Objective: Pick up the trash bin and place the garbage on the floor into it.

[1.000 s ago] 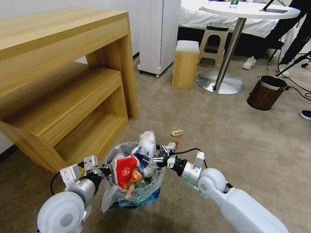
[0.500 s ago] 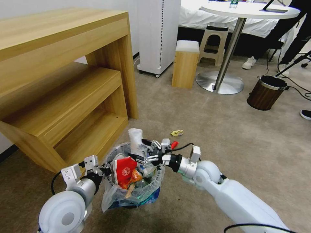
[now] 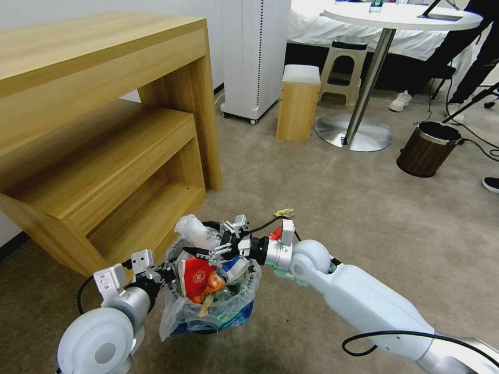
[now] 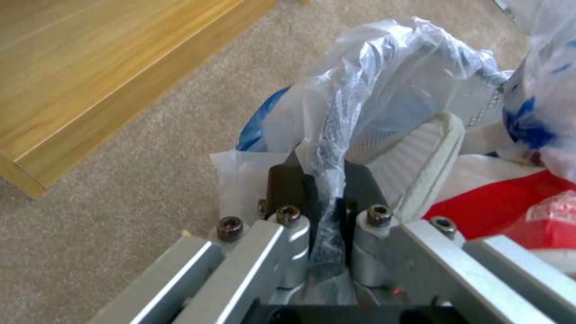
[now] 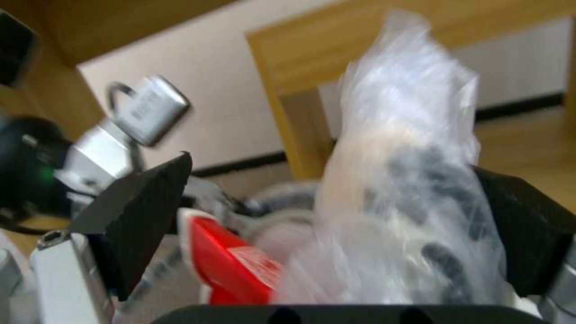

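1. Since the earlier frames, the right arm has swung leftward across the bin mouth, carrying its crumpled white plastic wad [image 3: 193, 232] from the bin's far-right side toward the far-left rim; the left arm and the bin have barely shifted.

2. Wooden desk [image 3: 99, 124] stands to the robot's left, its lower shelf close behind the bin. A brown wood-look bin [image 3: 427, 148] sits well apart at right and takes no part.

3. Trash bin [image 3: 208, 306] is in front of the robot, between the two arms, its clear bag liner [image 4: 384, 85] bulging over the rim. It is heaped: a red wrapper [image 3: 196, 275], a white slipper [image 4: 435, 157] and other litter rise above the rim.

4. Left gripper [image 4: 327, 198] is pinched closed on the bin's rim and a fold of the liner, on the side nearest the desk.

5. Right gripper [image 5: 336, 216] is over the bin; its fingers [image 5: 144, 211] stand fairly wide apart, with the wad between them and resting against one pad. Whether it is firmly held is unclear.

6. One yellow wrapper [image 3: 284, 213] lies on the carpet just beyond the right arm.

7. Risk, as judged: the bin is overfull, so a wad released near the rim may roll off onto the carpet. The liner fold could slip from the left pinch under added load.
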Controlling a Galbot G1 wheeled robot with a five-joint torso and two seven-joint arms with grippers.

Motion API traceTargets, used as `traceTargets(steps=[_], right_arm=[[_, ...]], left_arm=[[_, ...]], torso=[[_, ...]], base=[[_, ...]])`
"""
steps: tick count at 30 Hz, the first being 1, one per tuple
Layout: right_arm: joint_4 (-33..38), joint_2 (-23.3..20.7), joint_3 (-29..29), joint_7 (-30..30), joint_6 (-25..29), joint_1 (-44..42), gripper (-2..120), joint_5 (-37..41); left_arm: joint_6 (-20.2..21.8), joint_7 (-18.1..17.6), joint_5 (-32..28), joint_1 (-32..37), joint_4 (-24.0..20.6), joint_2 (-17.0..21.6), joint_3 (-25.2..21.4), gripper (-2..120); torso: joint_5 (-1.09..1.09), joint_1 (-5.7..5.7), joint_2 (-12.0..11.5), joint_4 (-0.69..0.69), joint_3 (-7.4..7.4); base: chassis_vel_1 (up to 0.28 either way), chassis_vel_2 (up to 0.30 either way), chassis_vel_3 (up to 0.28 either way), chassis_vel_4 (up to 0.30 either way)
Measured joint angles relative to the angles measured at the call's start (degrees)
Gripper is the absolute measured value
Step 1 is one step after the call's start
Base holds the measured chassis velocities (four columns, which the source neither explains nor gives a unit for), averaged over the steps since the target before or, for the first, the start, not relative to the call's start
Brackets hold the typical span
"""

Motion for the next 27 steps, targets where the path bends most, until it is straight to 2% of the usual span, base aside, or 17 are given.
traceTargets(steps=[5,24,25,26,27], right_arm=[[1.75,-0.70,0.98,3.87,-2.60,-0.53,100,-1.11],[3.74,-0.29,2.41,6.02,-2.94,-0.17,100,0.51],[5.62,-0.29,5.29,6.03,-2.48,-0.97,100,1.38],[5.62,-0.29,5.29,6.03,-2.48,-0.97,100,1.38],[7.66,-0.32,8.99,6.41,-2.11,-2.23,100,1.90]], left_arm=[[-0.01,0.05,0.23,-0.20,0.21,-0.14,0.42,3],[-0.14,0.81,1.33,-0.24,0.99,-0.34,0.91,3],[-0.16,0.78,0.99,-0.39,0.99,-0.17,0.52,3],[-0.16,0.78,0.99,-0.39,0.99,-0.17,0.52,3],[-0.17,0.37,0.41,-0.59,0.98,-0.04,0.18,3]], torso=[[0.00,0.00,0.00,0.00,0.00],[0.00,0.00,0.00,0.00,0.00],[0.00,0.00,0.00,0.01,0.00],[0.00,0.00,0.00,0.01,0.00],[0.00,0.00,0.00,0.01,0.00]], base=[[0.000,0.000,0.000,0.000],[0.000,0.000,0.000,0.000],[0.000,0.000,0.000,0.000],[0.000,0.000,0.000,0.000],[0.000,0.000,0.000,0.000]])
